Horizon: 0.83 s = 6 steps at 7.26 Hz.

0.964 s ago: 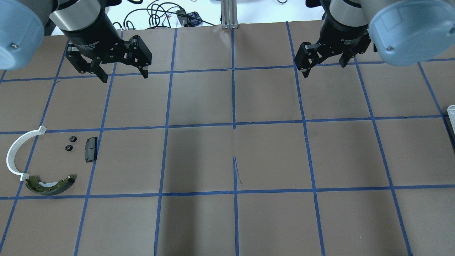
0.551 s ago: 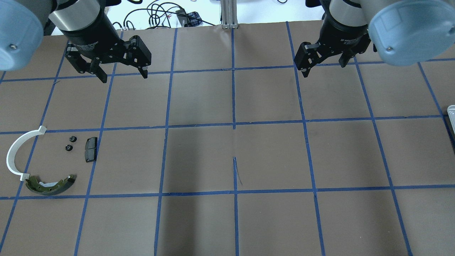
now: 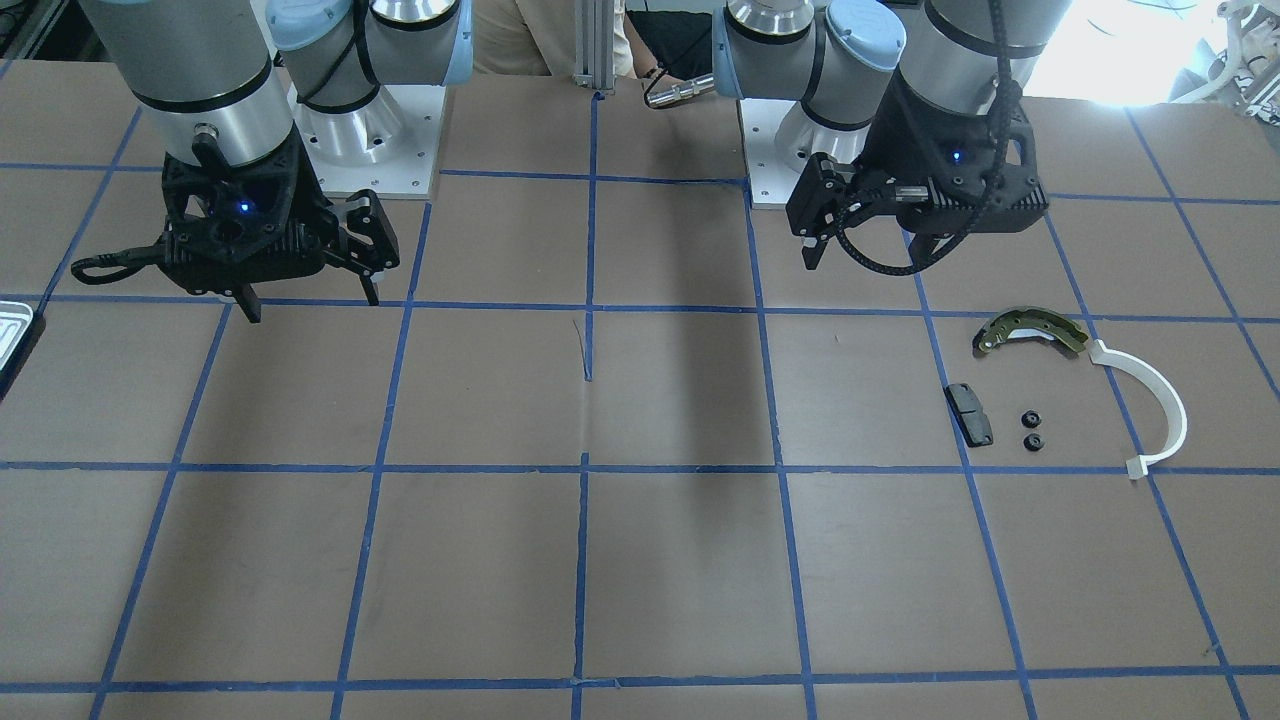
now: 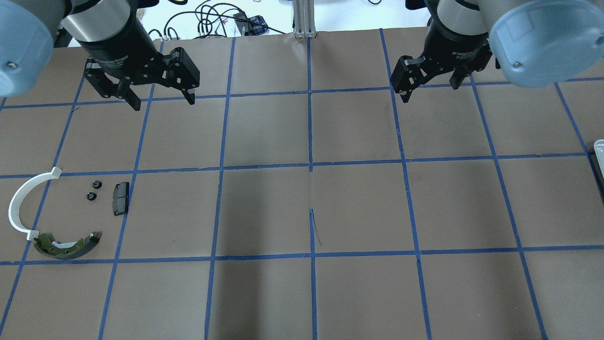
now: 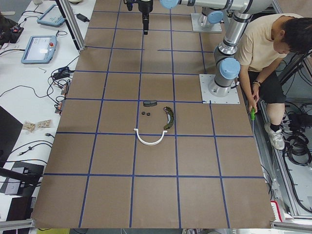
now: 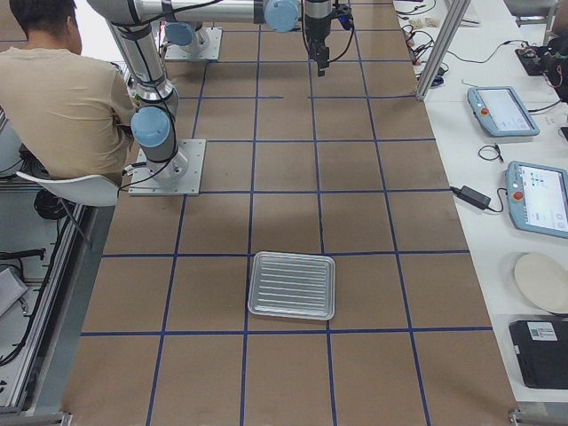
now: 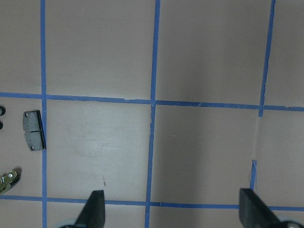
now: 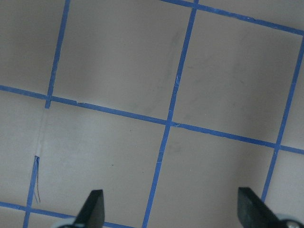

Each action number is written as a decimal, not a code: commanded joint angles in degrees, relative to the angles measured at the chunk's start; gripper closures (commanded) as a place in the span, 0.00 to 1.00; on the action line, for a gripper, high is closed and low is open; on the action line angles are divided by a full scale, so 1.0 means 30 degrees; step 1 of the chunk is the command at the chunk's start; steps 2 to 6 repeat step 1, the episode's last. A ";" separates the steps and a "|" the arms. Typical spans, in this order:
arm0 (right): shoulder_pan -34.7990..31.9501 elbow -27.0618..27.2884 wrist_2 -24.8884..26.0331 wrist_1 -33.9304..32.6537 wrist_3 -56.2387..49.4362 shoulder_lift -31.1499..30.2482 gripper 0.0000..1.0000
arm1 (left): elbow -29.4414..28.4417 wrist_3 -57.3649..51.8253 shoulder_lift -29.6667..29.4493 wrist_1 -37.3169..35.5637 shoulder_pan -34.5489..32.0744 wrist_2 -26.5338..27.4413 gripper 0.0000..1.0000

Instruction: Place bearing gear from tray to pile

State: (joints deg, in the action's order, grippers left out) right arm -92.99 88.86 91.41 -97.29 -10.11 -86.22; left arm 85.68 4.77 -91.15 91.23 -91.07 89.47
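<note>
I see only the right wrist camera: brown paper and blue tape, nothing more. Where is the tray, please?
Observer: The tray lies near the table's end on the robot's right. The exterior right view shows it whole.
Operator: Is any gear in it?
Observer: In that view I see only its bare ridged bottom, with no part on it.
Operator: And where is the pile?
Observer: The pile lies on the robot's left side. There, two small black round parts sit between the white arc and the black pad.
</note>
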 commanded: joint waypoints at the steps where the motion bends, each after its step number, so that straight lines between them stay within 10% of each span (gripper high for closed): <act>1: 0.0000 0.0000 -0.0001 0.0000 0.0001 0.0000 0.00 | 0.0032 -0.0039 0.0059 0.0087 0.0034 -0.0116 0.00; 6: 0.0000 0.0000 -0.0001 0.0000 0.0001 0.0000 0.00 | 0.0032 -0.0039 0.0059 0.0087 0.0034 -0.0116 0.00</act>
